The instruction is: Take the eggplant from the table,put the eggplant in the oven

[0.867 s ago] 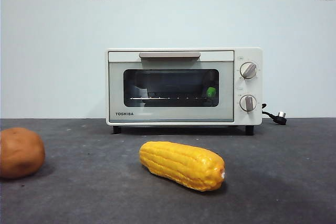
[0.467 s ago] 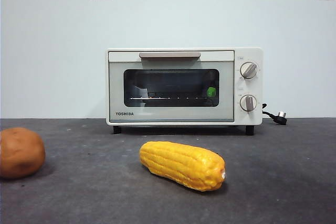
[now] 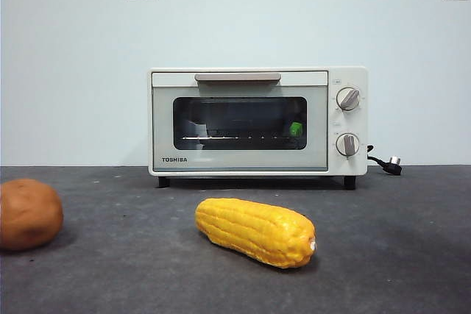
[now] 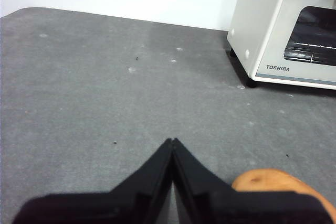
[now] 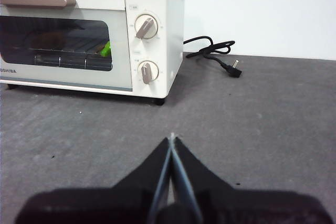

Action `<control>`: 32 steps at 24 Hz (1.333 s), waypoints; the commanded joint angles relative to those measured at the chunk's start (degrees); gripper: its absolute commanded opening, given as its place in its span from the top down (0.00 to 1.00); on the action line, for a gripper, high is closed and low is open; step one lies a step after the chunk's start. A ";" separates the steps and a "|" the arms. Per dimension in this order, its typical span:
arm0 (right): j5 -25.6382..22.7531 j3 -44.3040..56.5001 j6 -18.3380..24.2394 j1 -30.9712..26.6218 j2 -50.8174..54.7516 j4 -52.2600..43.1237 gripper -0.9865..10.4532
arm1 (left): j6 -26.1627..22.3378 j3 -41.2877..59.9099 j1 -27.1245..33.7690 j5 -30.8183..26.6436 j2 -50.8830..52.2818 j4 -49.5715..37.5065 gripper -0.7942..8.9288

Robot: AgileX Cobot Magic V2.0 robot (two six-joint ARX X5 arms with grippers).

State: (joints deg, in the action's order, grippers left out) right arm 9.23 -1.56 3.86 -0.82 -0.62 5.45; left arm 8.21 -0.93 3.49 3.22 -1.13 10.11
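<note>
The cream-white oven [image 3: 257, 121] stands at the back of the table [image 3: 132, 255] with its door closed. Behind the dark glass, on the wire rack, the eggplant shows only as its green stem cap [image 3: 296, 129] [image 5: 106, 49]; its purple body is lost in the dark. My left gripper [image 4: 172, 142] is shut and empty, low over the table to the left of the oven [image 4: 286, 27]. The right gripper [image 5: 172, 139] is shut and empty too, hovering in front of the oven's knob side [image 5: 147, 51]. Neither arm appears in the front view.
A yellow corn cob [image 3: 255, 231] lies in front of the oven. A round brown potato-like lump [image 3: 28, 213] [image 4: 273, 182] sits at the left, close beside my left gripper. The oven's black cord and plug [image 5: 218, 53] trail off to its right.
</note>
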 commanded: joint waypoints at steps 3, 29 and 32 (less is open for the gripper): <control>-3.96 0.76 -2.21 0.07 0.17 0.33 0.91 | 0.39 0.50 -0.15 0.17 -0.04 -0.72 0.92; -12.26 0.76 -2.21 0.11 0.17 5.11 0.91 | 0.39 0.50 -0.15 0.17 -0.13 -0.74 0.92; -12.26 0.76 -2.21 0.09 0.13 5.11 0.91 | 0.37 0.50 -0.15 0.17 -0.13 -0.74 0.92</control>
State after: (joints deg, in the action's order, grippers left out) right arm -2.98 -1.30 2.13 -0.82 -0.60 10.83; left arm 8.21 -0.93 3.49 3.22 -1.28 9.98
